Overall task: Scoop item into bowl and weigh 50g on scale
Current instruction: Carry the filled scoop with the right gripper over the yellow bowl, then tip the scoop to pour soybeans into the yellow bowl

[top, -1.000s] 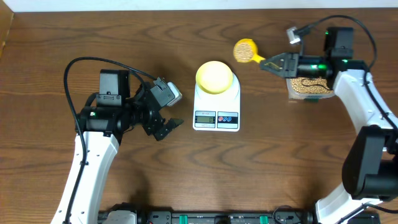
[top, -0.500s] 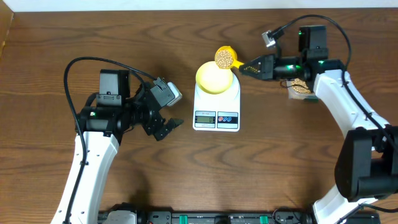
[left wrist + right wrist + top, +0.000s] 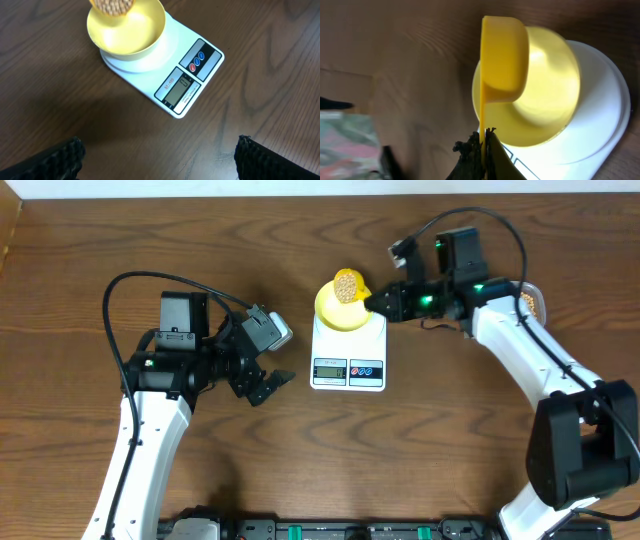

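Note:
A pale-yellow bowl [image 3: 335,313] stands on the white scale [image 3: 348,360] at mid-table. My right gripper [image 3: 378,302] is shut on the handle of a yellow scoop [image 3: 349,285]. The scoop is heaped with tan beans [image 3: 346,281] and hangs over the bowl's far rim. In the right wrist view the scoop [image 3: 503,59] shows its underside above the bowl [image 3: 555,100], with the gripper [image 3: 483,137] clamped on the thin handle. My left gripper [image 3: 266,383] stands open left of the scale, holding nothing. The left wrist view shows the bowl [image 3: 135,30] empty, the beans [image 3: 112,5] just above it, and the scale [image 3: 192,75].
A clear tub [image 3: 533,302] of beans sits at the right, mostly hidden behind my right arm. Black cables loop over both arms. Bare wooden table surrounds the scale.
My right arm has carried the loaded scoop leftward from beside the tub to above the bowl. The left arm has not moved.

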`<move>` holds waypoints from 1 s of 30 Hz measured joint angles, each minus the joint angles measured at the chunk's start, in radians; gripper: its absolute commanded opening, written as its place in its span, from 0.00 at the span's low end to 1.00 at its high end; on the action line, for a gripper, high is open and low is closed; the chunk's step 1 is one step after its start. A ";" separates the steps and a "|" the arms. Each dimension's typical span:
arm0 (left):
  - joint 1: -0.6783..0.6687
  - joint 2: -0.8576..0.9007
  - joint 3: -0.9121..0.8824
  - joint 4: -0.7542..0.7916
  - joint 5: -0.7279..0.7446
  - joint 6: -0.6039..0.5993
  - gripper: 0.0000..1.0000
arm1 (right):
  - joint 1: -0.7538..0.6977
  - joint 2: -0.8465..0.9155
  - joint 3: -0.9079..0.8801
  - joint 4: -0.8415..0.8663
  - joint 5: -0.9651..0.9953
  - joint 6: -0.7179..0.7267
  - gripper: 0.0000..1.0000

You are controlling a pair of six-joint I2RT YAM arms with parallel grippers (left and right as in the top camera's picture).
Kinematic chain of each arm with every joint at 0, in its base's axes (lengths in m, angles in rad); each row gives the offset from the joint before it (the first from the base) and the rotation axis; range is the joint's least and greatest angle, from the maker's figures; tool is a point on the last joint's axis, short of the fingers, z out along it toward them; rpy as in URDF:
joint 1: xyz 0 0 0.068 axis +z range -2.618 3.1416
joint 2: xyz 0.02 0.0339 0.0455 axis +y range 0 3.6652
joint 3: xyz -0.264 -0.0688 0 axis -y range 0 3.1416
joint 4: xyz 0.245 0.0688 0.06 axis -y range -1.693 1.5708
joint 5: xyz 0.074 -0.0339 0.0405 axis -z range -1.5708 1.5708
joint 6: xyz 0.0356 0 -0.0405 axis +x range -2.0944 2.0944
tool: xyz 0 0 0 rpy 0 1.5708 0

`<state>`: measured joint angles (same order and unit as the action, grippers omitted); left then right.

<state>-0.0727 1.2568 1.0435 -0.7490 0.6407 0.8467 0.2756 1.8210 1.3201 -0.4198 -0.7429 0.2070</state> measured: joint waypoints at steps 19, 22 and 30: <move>0.000 0.000 0.000 0.001 0.000 0.000 0.98 | 0.203 -0.009 0.147 -0.206 0.511 -0.264 0.01; 0.000 0.000 0.000 0.001 0.000 0.000 0.98 | 0.228 -0.010 0.172 -0.233 0.586 -0.292 0.01; 0.000 0.000 0.000 0.001 0.000 0.000 0.98 | 0.298 -0.012 0.193 -0.275 0.763 -0.378 0.01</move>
<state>-0.0727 1.2568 1.0435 -0.7483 0.6407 0.8467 0.5732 1.8088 1.5135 -0.6949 0.0204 -0.1707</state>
